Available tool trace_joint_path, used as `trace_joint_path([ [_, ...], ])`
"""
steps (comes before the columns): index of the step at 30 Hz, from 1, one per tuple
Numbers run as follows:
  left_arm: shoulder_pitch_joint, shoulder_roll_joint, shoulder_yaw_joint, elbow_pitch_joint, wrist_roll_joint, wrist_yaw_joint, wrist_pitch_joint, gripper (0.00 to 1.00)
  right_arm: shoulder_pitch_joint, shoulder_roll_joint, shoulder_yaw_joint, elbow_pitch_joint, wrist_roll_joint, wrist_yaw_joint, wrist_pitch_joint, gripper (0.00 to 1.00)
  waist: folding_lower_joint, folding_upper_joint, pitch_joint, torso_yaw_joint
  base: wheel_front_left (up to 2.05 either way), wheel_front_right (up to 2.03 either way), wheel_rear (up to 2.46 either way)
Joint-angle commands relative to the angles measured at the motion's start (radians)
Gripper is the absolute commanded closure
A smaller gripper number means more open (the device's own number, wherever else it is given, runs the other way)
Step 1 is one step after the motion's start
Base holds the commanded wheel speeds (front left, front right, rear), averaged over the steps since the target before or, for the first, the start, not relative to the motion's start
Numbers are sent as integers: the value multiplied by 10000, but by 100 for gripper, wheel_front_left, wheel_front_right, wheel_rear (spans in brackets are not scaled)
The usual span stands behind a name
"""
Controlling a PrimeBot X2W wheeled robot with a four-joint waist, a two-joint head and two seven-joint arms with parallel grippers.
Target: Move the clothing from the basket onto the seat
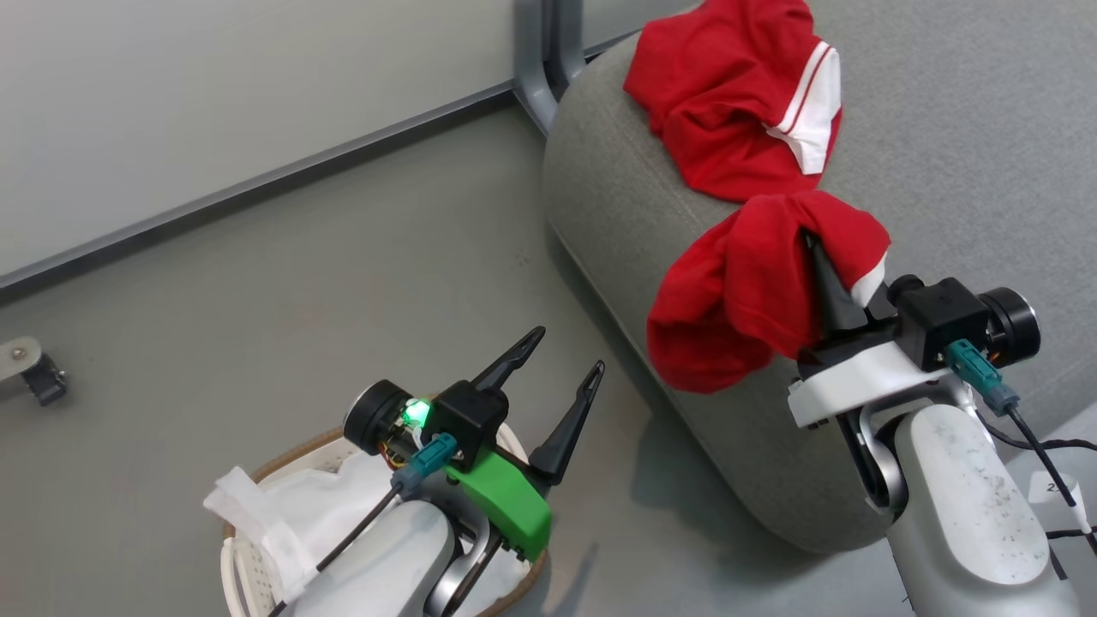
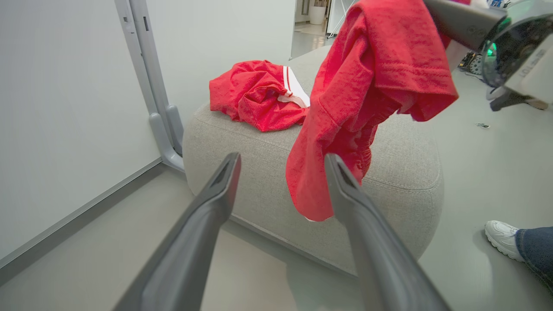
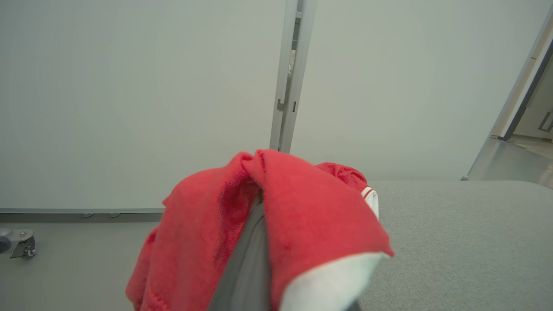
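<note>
- Right claw: closed on a bright red, soft knit sports garment with white trim. The cloth drapes over both dark fingers and covers their tips.
- Left claw: open wide and holding nothing. It hangs above the small oval white perforated plastic basket with a brown woven rim.
- Held garment position: it hangs bunched from the right claw over the rounded edge of the large grey fabric-upholstered seat cushion. I cannot tell whether its lowest fold touches the upholstery.
- Second red garment with white stripes and a white panel: it lies crumpled on top of the seat near the corner by the grey metal post.
- Basket contents: the part I can see past my left forearm holds a plain white sheet.
- Handling judgement: the garment looks light, limp and unbreakable. It has no stiffness, so it sags and swings from one pinch point.
- Grip judgement: I take a thick bunched fold or a hem, not a single layer, because the smooth sports fabric may slide out of narrow fingers.
- Surfaces: the seat is a coarse, matte weave with a stitched seam, which should stop the cloth sliding. The floor is smooth and grey.
</note>
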Motion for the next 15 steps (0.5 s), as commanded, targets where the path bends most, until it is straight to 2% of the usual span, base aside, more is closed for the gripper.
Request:
trace_joint_path([
  [1,-166,75,16,4,92,-14,-4,0,79,25,-40,-60,32,-14,-47,100,0,-1,610,-704,0,0,0],
  [7,-390,144,-34,-128,178,4,120,0,39,160,-239,-262,86,-14,-48,100,0,-1,983,-818,0,0,0],
  [15,-592,322,-74,-479,240,51,208,0,-932,112,-422,-171,35,-14,-48,100,0,-1,1499,-520,0,0,0],
])
